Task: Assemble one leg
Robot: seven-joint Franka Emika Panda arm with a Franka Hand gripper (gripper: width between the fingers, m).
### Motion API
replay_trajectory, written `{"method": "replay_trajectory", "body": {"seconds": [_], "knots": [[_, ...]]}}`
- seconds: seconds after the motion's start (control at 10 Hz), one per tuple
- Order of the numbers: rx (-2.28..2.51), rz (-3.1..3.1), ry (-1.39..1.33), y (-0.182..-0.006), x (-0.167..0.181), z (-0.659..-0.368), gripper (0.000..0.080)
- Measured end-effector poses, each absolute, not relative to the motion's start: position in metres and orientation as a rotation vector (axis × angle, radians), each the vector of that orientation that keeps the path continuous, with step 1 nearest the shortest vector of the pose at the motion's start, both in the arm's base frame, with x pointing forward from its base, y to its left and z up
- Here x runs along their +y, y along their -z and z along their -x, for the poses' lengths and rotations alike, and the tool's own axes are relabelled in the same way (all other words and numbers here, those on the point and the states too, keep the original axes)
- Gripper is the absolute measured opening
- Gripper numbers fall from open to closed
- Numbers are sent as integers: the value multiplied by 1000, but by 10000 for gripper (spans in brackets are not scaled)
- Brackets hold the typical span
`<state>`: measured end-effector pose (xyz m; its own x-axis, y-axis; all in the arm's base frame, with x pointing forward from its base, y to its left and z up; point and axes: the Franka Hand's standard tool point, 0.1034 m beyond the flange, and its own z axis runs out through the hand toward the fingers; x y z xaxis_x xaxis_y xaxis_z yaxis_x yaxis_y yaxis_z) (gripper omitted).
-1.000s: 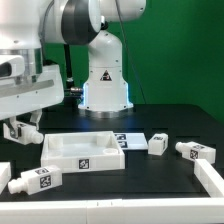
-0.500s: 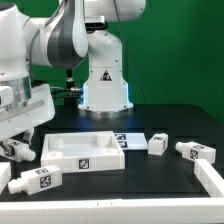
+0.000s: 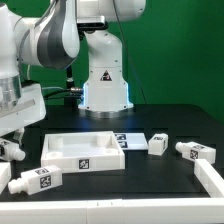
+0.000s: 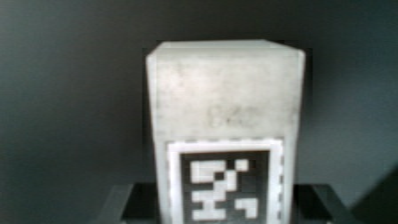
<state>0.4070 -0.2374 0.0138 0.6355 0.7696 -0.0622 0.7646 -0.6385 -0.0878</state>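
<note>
My gripper (image 3: 11,148) hangs low at the exterior view's far left, just above the table and left of the white tabletop (image 3: 83,153). Its jaws are closed on a leg. In the wrist view a white leg (image 4: 221,110) with a black-and-white tag fills the middle, and the dark fingers (image 4: 146,203) show on either side of its tagged end, gripping it. In the exterior view one leg (image 3: 35,180) lies in front of the tabletop, and another white part (image 3: 3,177) is cut off by the left edge.
Two more legs (image 3: 158,143) (image 3: 195,151) lie to the exterior view's right of the tabletop. The marker board (image 3: 130,137) lies just behind the tabletop's right end. A white part (image 3: 211,180) sits at the front right edge. The robot base (image 3: 105,85) stands at the back.
The gripper has moved down and toward the exterior view's left, closer to the table. The parts on the table have not moved.
</note>
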Motion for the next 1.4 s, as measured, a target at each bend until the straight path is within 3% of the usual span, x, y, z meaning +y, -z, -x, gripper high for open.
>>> {"method": "replay_trajectory", "body": {"seconds": [0.1,0.2,0.3,0.4,0.7,1.0,1.4], "knots": [[-1311,2793,-145,-14,-237,-407,286],[-1311,2793,-145,-14,-237,-407,512],[-1199,2839,-156,-17,-235,-409,512],[-1072,2895,-164,-30,-227,-417,620],[-670,3008,-214,-65,-194,-439,648],[-570,3081,-80,-50,-153,-448,649],[-593,3071,-83,-42,-153,-442,649]]}}
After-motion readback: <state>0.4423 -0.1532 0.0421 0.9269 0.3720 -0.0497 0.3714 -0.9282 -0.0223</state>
